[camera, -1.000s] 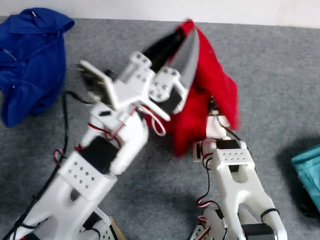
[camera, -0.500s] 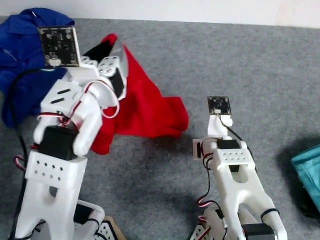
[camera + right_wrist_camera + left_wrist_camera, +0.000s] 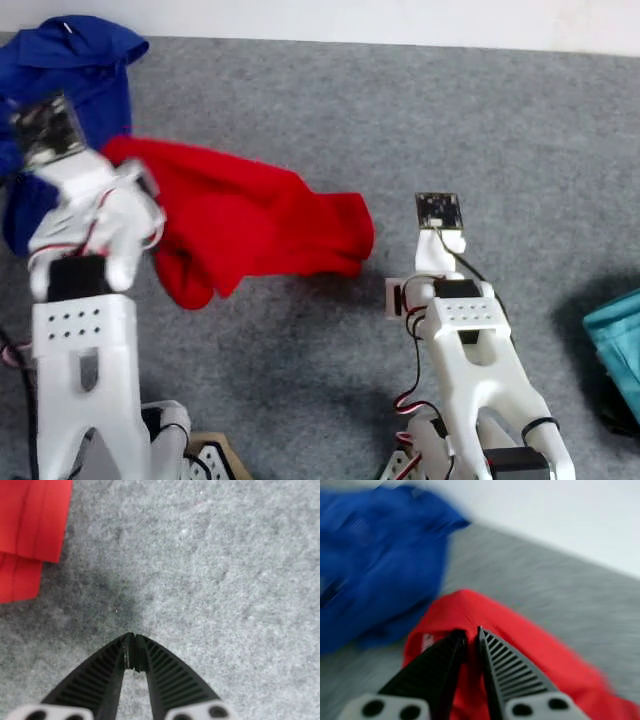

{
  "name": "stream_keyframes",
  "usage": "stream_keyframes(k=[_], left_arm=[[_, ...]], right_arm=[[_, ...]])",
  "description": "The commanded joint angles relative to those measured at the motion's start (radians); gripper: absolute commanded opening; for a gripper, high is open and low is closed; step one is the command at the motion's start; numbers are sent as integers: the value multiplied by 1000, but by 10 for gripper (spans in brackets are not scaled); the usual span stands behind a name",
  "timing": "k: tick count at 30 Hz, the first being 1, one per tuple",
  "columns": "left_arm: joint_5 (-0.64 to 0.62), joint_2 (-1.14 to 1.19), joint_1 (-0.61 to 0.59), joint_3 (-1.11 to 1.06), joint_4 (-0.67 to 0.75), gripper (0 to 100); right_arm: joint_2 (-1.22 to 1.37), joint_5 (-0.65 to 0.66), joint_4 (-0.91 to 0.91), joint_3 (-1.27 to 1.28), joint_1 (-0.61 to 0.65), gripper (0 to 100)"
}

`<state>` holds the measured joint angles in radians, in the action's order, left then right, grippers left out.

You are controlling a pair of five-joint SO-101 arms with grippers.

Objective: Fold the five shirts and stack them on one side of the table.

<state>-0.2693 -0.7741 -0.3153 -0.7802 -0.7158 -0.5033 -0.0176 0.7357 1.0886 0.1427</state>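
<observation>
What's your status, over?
Left gripper shut on red shirt. Right gripper shut, empty. Red shirt crumpled, unfolded, against blue shirt.

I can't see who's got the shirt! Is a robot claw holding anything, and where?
The left gripper pinches the red shirt at its edge, beside a small pale tag. The right gripper is shut on nothing.

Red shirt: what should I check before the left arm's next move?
1. Grip: ok, left gripper is shut on the red shirt at its edge.
2. Flatness: not ok, the red shirt is bunched and creased.
3. Clearance from the blue shirt: cannot tell, they lie close together.
4. Helper arm: ok, right gripper is shut, empty, over bare table.
5. Clutter: ok, the teal shirt sits far off at the table's edge.
</observation>
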Motion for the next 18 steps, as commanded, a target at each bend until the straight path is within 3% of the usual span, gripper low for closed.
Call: stream_keyframes(k=[1, 4, 9, 13, 18], left_arm=[[0, -16, -148, -93, 120, 17], [0, -16, -232, -159, 219, 111], [0, -22, -245, -216, 219, 354], [-2, -25, -245, -194, 175, 329], [-5, -41, -239, -10, -130, 246]], right_arm=[[-22, -11, -16, -15, 5, 7], [-22, -9, -16, -10, 18, 7], [-22, -9, -16, -10, 15, 7], [-22, -9, -16, -10, 15, 7], [-22, 17, -16, -10, 19, 8]])
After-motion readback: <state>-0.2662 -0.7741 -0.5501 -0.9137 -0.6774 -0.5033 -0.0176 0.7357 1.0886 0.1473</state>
